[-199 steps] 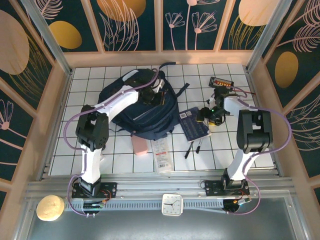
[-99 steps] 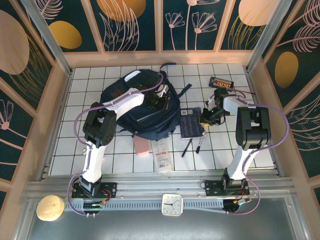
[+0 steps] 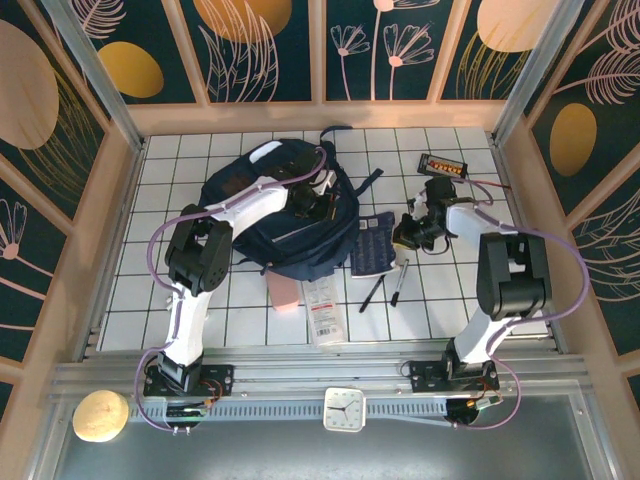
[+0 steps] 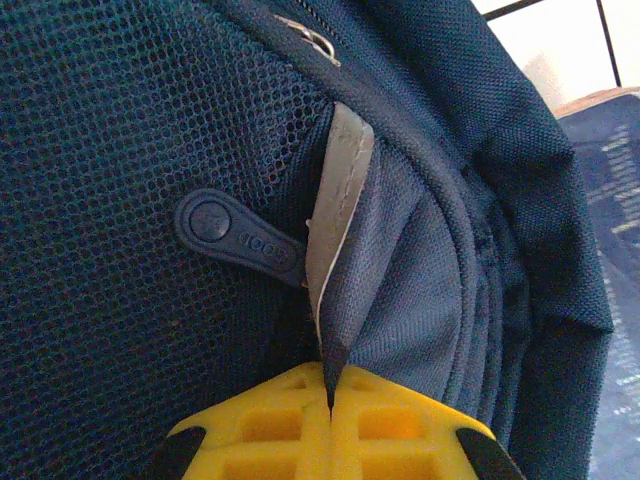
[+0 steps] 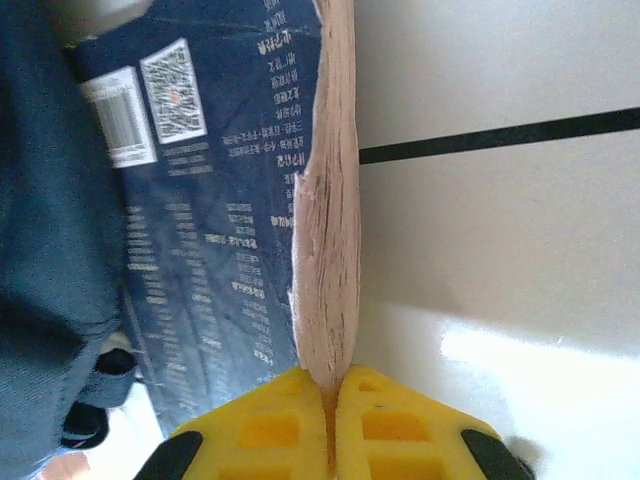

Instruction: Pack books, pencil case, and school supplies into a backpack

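Pinches the navy book point(image 3: 375, 243) by its right-hand page edge with the right gripper point(image 3: 405, 236), yellow fingers point(image 5: 260, 425) pressed together on the pale paper block. Has that book directly left of the gripper, between it and the backpack point(image 3: 285, 225), its left side against the blue fabric. Shows the book's long axis running far to near across the tiles point(image 3: 180, 200), leaning slightly left at the near end, with the barcode end away from the fingers in the right wrist view. Pinches a fold of backpack fabric beside a pale reflective stripe point(image 4: 340, 190) with the left gripper point(image 3: 318, 196), jaws fully together, on the bag's upper right part. Has 2 pens point(image 3: 373, 295) on the tiles just near of the book, roughly parallel. Has the pink case point(image 3: 283, 291) and white booklet point(image 3: 322, 306) side by side at the bag's near edge, the booklet lengthwise far to near.
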Action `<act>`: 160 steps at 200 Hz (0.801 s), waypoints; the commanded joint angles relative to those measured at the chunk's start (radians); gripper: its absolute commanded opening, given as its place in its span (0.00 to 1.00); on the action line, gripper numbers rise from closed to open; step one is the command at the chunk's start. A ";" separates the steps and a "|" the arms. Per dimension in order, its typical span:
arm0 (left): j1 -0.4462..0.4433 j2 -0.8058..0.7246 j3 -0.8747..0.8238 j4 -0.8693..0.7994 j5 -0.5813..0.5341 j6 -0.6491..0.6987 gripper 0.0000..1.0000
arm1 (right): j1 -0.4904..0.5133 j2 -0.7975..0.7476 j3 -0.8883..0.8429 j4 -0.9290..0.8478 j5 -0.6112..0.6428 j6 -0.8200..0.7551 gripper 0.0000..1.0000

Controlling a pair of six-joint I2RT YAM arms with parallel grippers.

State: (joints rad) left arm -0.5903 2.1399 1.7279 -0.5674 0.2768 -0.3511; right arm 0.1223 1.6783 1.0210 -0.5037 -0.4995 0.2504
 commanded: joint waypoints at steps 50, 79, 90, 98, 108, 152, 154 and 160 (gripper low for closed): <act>0.049 -0.161 0.158 -0.102 -0.044 0.056 0.00 | -0.026 -0.257 -0.008 0.043 -0.130 0.145 0.00; 0.056 -0.188 0.158 -0.106 -0.049 0.048 0.00 | -0.058 -0.316 0.009 0.041 -0.171 0.176 0.00; 0.059 -0.201 0.158 -0.106 -0.053 0.043 0.00 | -0.063 -0.332 0.028 0.027 -0.177 0.179 0.00; 0.063 -0.206 0.162 -0.110 -0.048 0.040 0.00 | -0.064 -0.340 0.046 0.018 -0.181 0.183 0.00; 0.066 -0.208 0.175 -0.117 -0.044 0.037 0.00 | -0.066 -0.353 0.064 0.012 -0.192 0.193 0.00; 0.067 -0.210 0.211 -0.123 -0.039 0.021 0.00 | -0.069 -0.376 0.149 -0.028 -0.219 0.219 0.00; 0.067 -0.212 0.212 -0.122 -0.038 0.019 0.00 | -0.069 -0.376 0.148 -0.024 -0.222 0.221 0.00; 0.067 -0.213 0.215 -0.120 -0.035 0.015 0.00 | -0.070 -0.373 0.145 -0.016 -0.230 0.227 0.00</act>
State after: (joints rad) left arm -0.5240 1.9839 1.8835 -0.7170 0.2195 -0.3164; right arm 0.0593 1.3334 1.1236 -0.5217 -0.6655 0.4446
